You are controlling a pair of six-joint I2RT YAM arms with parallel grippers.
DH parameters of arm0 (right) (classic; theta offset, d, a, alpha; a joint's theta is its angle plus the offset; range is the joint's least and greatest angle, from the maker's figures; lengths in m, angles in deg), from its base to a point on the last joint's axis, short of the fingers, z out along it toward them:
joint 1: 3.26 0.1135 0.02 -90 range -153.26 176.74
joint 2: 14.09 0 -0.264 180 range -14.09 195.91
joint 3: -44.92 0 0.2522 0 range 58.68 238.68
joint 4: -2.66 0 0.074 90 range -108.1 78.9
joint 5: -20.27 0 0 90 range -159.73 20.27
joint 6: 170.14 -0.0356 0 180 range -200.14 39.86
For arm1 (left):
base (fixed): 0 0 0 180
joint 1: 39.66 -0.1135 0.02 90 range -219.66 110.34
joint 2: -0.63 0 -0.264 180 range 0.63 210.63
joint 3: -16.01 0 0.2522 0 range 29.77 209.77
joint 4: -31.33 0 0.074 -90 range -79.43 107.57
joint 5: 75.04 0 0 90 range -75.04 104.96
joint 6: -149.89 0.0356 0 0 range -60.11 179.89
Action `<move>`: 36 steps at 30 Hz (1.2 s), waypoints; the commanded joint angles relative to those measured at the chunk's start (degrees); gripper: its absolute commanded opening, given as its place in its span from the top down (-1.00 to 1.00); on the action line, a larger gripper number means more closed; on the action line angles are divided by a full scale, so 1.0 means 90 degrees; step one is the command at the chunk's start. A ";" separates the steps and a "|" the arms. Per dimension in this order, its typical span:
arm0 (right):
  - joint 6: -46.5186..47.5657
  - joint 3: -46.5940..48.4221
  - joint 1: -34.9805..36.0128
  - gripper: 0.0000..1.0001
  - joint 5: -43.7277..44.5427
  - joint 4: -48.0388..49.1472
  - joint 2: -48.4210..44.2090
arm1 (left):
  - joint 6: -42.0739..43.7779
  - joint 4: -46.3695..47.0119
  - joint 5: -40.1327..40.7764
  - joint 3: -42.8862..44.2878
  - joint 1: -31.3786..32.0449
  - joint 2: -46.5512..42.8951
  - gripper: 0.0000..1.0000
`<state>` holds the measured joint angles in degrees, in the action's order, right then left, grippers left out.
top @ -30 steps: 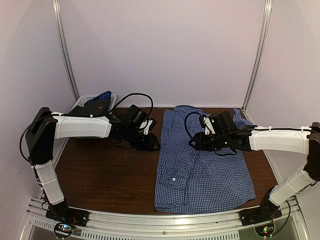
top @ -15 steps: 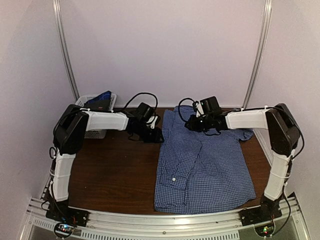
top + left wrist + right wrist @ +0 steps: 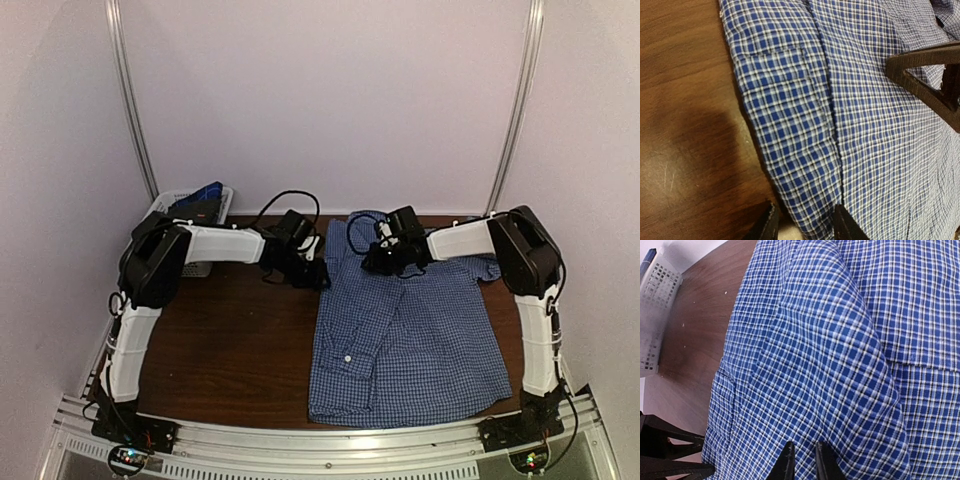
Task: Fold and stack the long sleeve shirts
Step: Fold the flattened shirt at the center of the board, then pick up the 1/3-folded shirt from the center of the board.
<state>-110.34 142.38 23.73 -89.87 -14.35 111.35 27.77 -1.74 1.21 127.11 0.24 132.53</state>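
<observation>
Shows one blue-and-white fine-checked cotton long sleeve shirt [image 3: 400, 340] spread flat across the centre and right of the dark wooden counter [image 3: 220, 340], collar toward the top of the frame. Looks light, soft and limp, likely to sag and slide over itself; best taken by doubled edges at shoulder or collar, both sides lifted together. Finds the left gripper [image 3: 805, 227] at the shirt's upper-left edge, jaws apart astride the folded side, not yet pinching. Finds the right gripper [image 3: 803, 462] near the collar, upper centre, jaws nearly together, seemingly nipping a ridge of cloth. Leaves the white plastic lattice basket [image 3: 162, 205] at upper left, well apart.
</observation>
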 commanded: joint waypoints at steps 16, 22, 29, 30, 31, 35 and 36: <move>0.0527 -0.0039 -0.0107 0.25 0.0739 -0.0833 -0.1383 | -0.0371 0.0441 0.0423 -0.1372 -0.0533 -0.0565 1.00; 0.0674 -0.0370 -0.0118 0.18 0.1113 -0.0954 -0.1902 | -0.0067 0.0481 0.0491 -0.2207 -0.1182 -0.1173 1.00; 0.0709 -0.0779 -0.0441 0.14 0.1458 -0.0976 -0.2162 | 0.0345 0.0167 0.0612 -0.2065 -0.1747 -0.1192 1.00; 0.0709 -0.0842 -0.0531 0.13 0.1486 -0.0972 -0.2199 | 0.0389 0.0150 0.0626 -0.2015 -0.1770 -0.1180 1.00; 0.0711 -0.0932 -0.0629 0.12 0.1514 -0.0947 -0.2242 | 0.0428 0.0126 0.0647 -0.1977 -0.1776 -0.1158 1.00; 0.0671 -0.1295 -0.1075 0.05 0.1428 -0.0759 -0.2389 | 0.0583 -0.0052 0.0617 -0.1605 -0.1777 -0.1014 0.96; 0.0661 -0.1352 -0.1188 0.02 0.1406 -0.0701 -0.2429 | 0.0602 -0.0085 0.0618 -0.1532 -0.1777 -0.0994 0.93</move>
<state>-104.42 132.72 16.80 -78.55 -22.04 92.71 30.51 0.56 4.96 110.19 -15.58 121.86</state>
